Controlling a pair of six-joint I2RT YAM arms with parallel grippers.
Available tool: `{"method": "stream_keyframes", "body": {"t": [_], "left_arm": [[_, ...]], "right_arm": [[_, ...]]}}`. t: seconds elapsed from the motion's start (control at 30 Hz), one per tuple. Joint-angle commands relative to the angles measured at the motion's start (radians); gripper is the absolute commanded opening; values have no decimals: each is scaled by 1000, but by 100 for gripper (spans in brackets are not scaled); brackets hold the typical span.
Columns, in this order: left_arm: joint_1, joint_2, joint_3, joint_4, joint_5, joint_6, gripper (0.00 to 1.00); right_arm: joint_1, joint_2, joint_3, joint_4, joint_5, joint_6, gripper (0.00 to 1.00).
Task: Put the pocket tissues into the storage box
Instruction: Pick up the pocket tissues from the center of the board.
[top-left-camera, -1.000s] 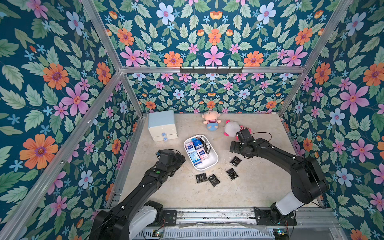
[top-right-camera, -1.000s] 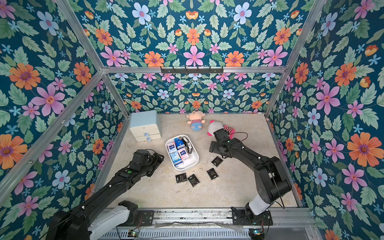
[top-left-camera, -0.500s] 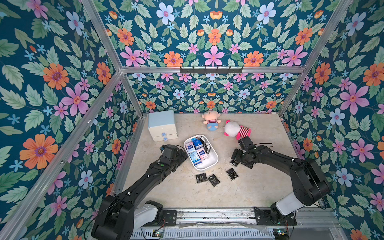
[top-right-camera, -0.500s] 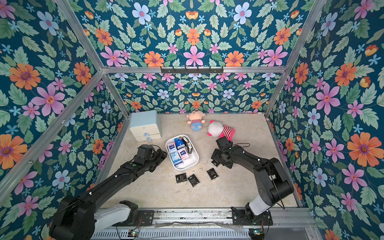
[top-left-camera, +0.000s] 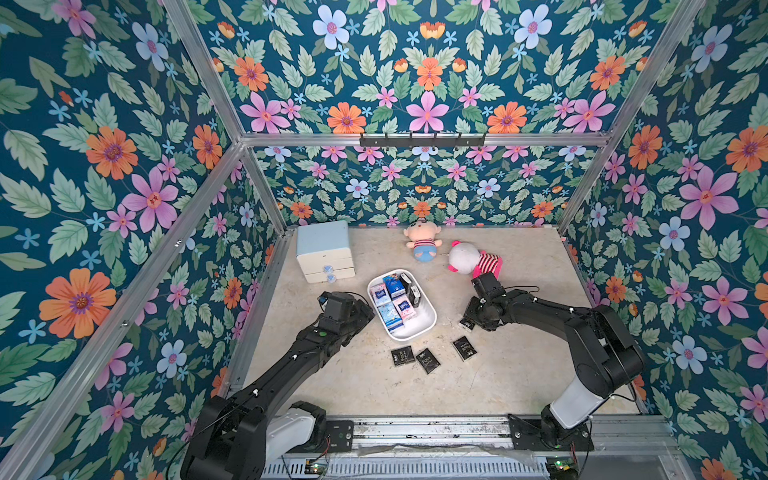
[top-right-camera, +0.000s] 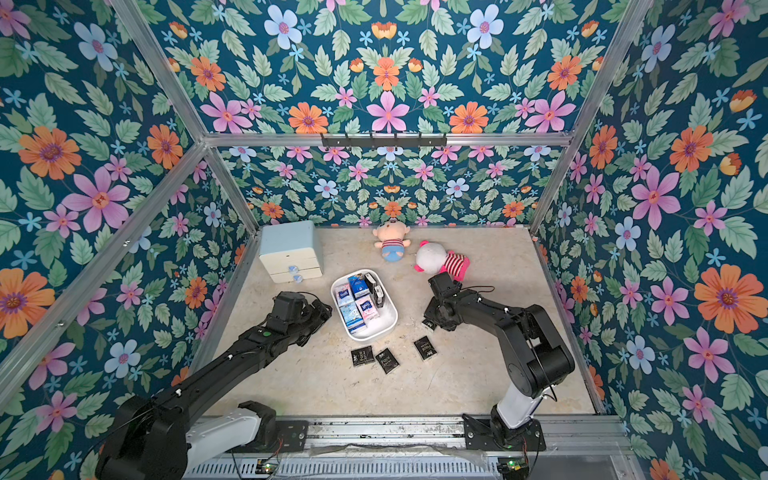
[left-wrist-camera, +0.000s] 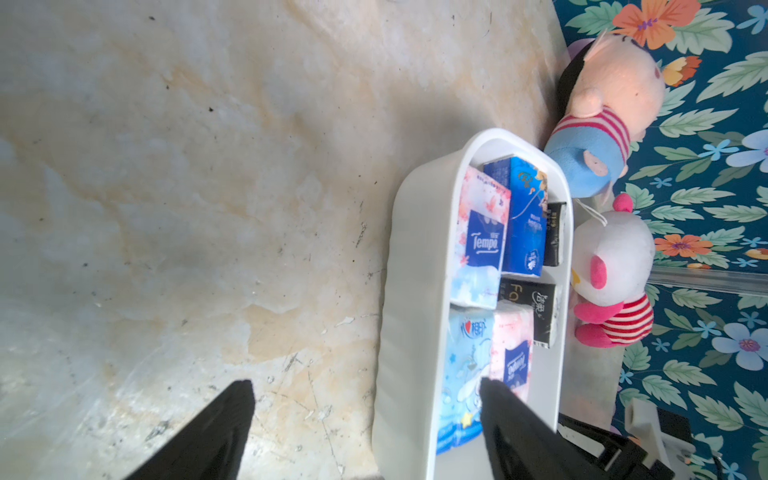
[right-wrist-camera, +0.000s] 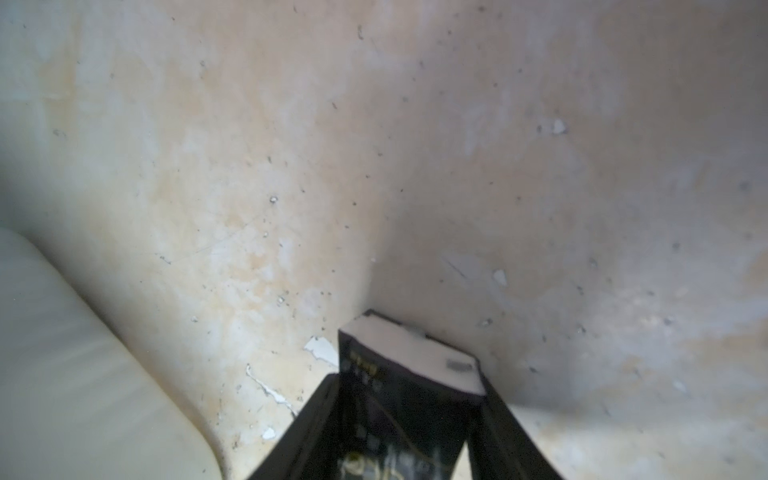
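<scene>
The white storage box (top-left-camera: 417, 331) (top-right-camera: 377, 329) (left-wrist-camera: 411, 291) lies mid-table and holds several pocket tissues (top-left-camera: 392, 303) (left-wrist-camera: 519, 224), blue, pink and black. Three black packets (top-left-camera: 402, 356) (top-left-camera: 427, 360) (top-left-camera: 464, 348) lie flat on the table in front of it. My right gripper (top-left-camera: 469, 322) (right-wrist-camera: 409, 390) is down at the table, right of the box, shut on a fourth black packet (right-wrist-camera: 407, 353) (top-right-camera: 428, 323). My left gripper (top-left-camera: 365, 316) (left-wrist-camera: 365, 384) stands open at the box's left wall, one finger over the box and one outside, with nothing held.
A cream two-drawer cabinet (top-left-camera: 324, 249) with a light blue top stands at the back left. Two plush dolls (top-left-camera: 422, 245) (top-left-camera: 473, 259) lie at the back, the pink-and-white one just behind my right wrist. Floral walls close in both sides.
My right gripper came forward and down from beside the pink doll onto a black packet and closed on it. My left gripper shifted right, up to the box's wall.
</scene>
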Motion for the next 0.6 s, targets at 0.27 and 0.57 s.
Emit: {"method": "stream_keyframes", "body": {"t": [0.27,0.57], "left_arm": [[6,36,-10,69,5,-51,91],[20,78,-97,213,60,-172,91]], "right_arm": [[5,-111,83,0,-70,-237,47],[95,-134,178,48,-146,-449,46]]}}
